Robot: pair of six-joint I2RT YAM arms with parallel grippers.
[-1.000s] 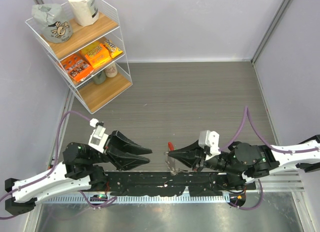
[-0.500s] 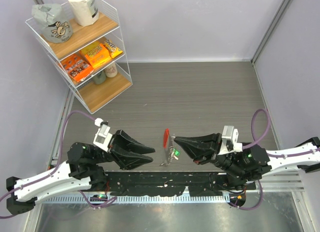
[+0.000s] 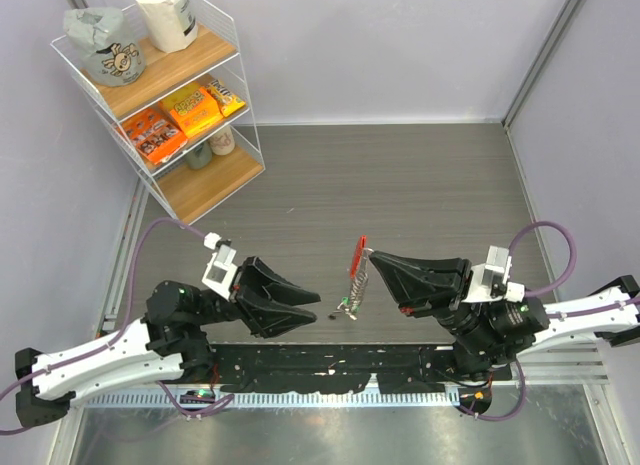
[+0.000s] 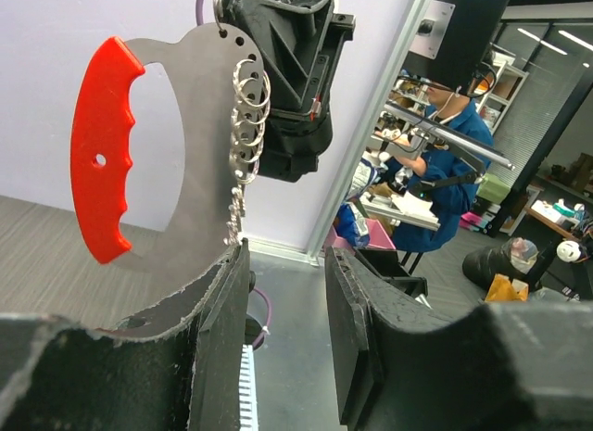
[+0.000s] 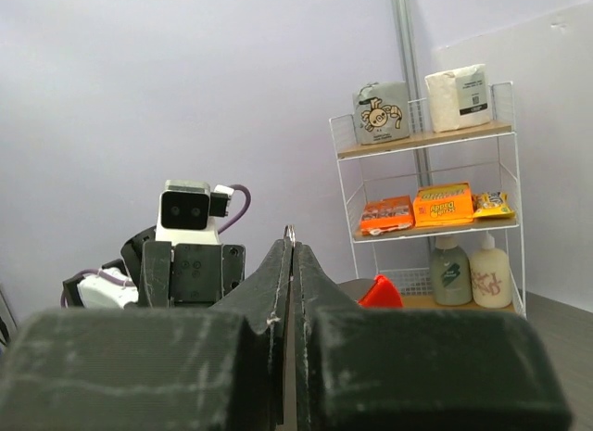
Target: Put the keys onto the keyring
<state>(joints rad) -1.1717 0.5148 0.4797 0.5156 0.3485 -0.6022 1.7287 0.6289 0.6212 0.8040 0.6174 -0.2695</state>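
Grey wood-grain laminate covers the table (image 3: 400, 175), streaked along its length. At its far left corner stands a white wire rack (image 3: 197, 188) with three flat wooden boards, carrying soft bags, glossy orange packets and rounded bottles.

Both arms, the left arm (image 3: 95, 353) and the right arm (image 3: 585, 307), are white shells with black joints and trailing purple cables. They reach inward so their tapered black fingers face each other above the near part of the table.

The left gripper (image 3: 316, 303) has its jaws parted with nothing between them. Its wrist view shows rough, chipped black pads (image 4: 347, 310) on either side of a bare gap.

The right gripper (image 3: 372, 254) has its jaws pressed flat together, pinching the top of the keyring (image 3: 357, 257), which hangs in the air between the two grippers, off the table. Close up, the keyring (image 4: 190, 171) is a thin, flat silvery plate cut into a loop, one arc sheathed in smooth red plastic with finger scallops, and a string of small wire rings dangles from it.

On the table below the string's low end sits the green key (image 3: 348, 304), too small to make out.
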